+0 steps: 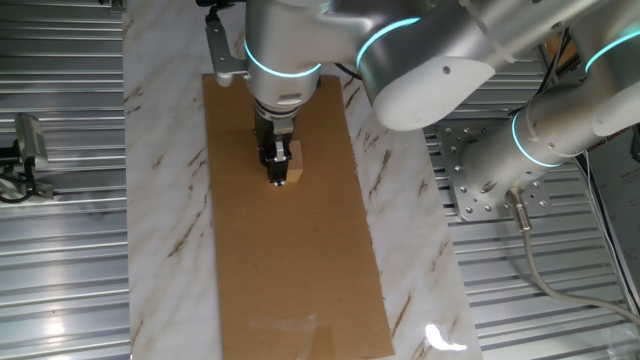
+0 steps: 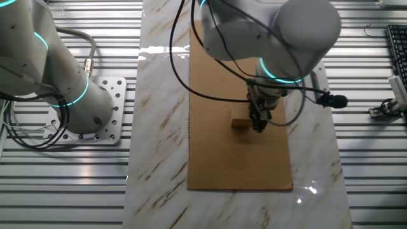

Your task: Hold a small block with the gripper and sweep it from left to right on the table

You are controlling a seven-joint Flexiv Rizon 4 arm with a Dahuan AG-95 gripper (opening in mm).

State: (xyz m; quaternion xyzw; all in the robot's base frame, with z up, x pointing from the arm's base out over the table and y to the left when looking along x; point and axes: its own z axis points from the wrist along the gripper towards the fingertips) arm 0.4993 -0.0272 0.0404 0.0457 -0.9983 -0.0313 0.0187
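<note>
The small block (image 1: 294, 166) is a pale tan cube on the brown board (image 1: 290, 270) that lies on the marble table (image 1: 165, 200). The gripper (image 1: 277, 176) points straight down with its tips a little above the board's surface. The block sits right against the fingers' side, to their right in one fixed view. In the other fixed view the block (image 2: 240, 124) lies just left of the gripper (image 2: 259, 124). The fingers look close together as one black mass. I cannot tell whether they clamp the block's edge or only touch it.
The arm's base plate (image 2: 95, 111) stands on ribbed grey metal flooring beside the table, with cables (image 1: 530, 250) trailing from it. A small metal fixture (image 1: 25, 150) sits off the table's other side. A keyboard edge (image 2: 397, 57) shows at the far right.
</note>
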